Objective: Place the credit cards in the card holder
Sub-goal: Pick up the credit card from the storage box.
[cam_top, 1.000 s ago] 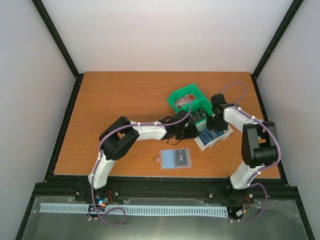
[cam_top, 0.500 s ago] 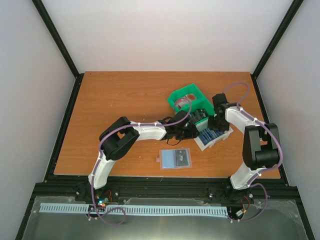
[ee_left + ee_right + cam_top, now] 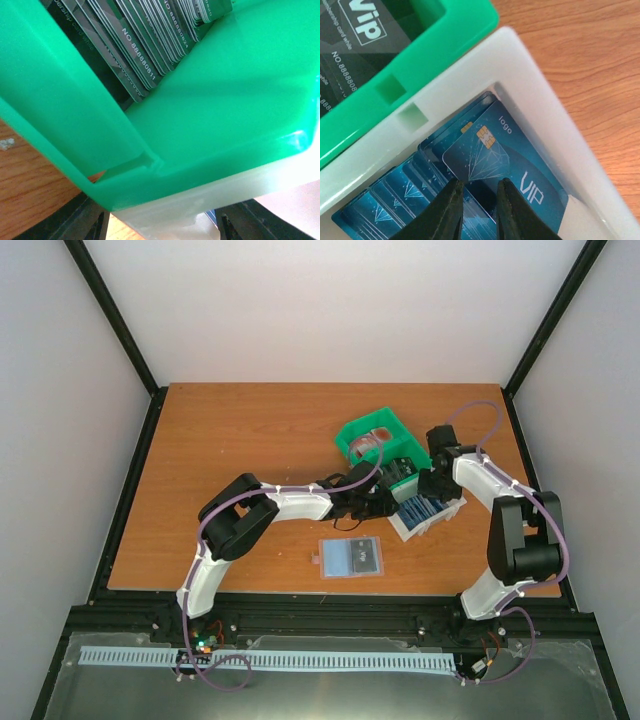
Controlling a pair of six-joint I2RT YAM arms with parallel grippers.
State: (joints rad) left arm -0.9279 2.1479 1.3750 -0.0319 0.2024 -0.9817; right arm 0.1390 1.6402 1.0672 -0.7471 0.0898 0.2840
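Plainly, most of the job lies ahead. One dark card (image 3: 366, 557) lies on the open card holder (image 3: 338, 558), which sits on the table (image 3: 230, 440) well apart from both pincers, on their near side toward the arm bases. Whether that card is tucked into a pocket or only resting on top is too small to tell. The other credit cards are in the tray: a blue stack (image 3: 506, 165) right at the right pincer (image 3: 479, 184), a grey stack (image 3: 142, 70) just beyond the left pincer (image 3: 160, 226), and a reddish stack (image 3: 368, 442) farther off past both.

The right pincer stands tip-down in the tray's white compartment (image 3: 535, 75). Its fingers are drawn near together with only a narrow slit between them, at the lower edge of the foremost blue card. Whether a card is pinched in that slit cannot be told. The left pincer's fingers stand wide apart, one on each side of the tray's green corner (image 3: 225, 110); whether they press on it cannot be told either.

Room is tight. The white wall runs close on the right pincer's right, the green divider (image 3: 395, 95) lies just ahead of it, and packed cards fill the rest. I judge straight up to be the only free way out. The two pincers are near one another across the tray, so a lifted card should clear the rim before swinging toward the holder.
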